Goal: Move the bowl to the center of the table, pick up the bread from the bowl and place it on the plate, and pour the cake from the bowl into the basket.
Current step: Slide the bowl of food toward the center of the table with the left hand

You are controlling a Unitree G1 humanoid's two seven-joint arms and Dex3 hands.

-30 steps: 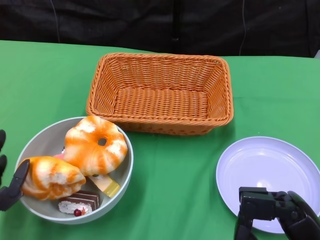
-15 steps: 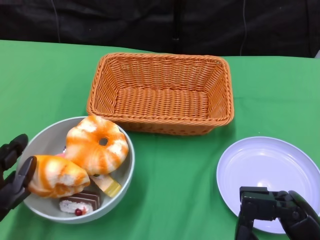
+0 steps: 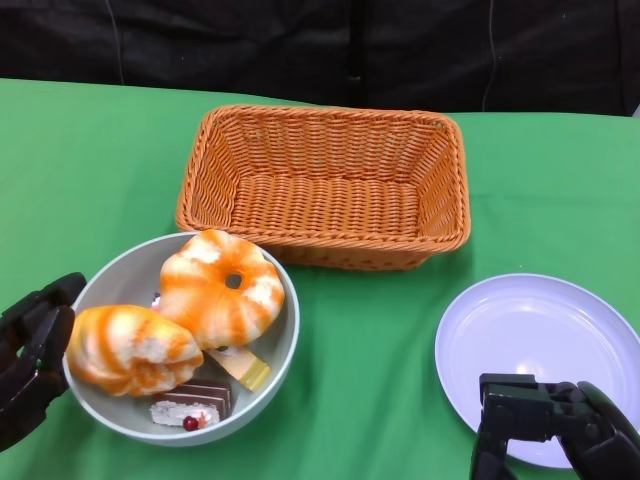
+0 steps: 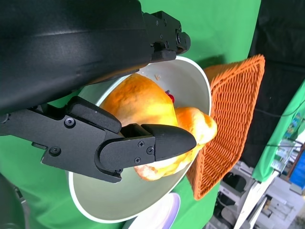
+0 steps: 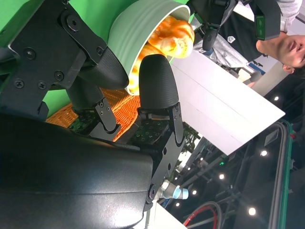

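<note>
Basket point(image 3: 322, 186) just behind bowl point(image 3: 275, 352) (touching?); plate point(image 3: 540, 352) apart.

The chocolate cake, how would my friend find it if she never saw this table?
Find the grey bowl in front of the orange basket. At its near edge lies the chocolate cake: small, brown-and-white layers, a red berry, unlike the orange breads.

A green-covered table point(image 3: 90, 150) carries a woven orange basket point(image 3: 322, 186) toward the back, a grey bowl point(image 3: 283, 345) at front left and a white plate point(image 3: 537, 345) at front right.
</note>
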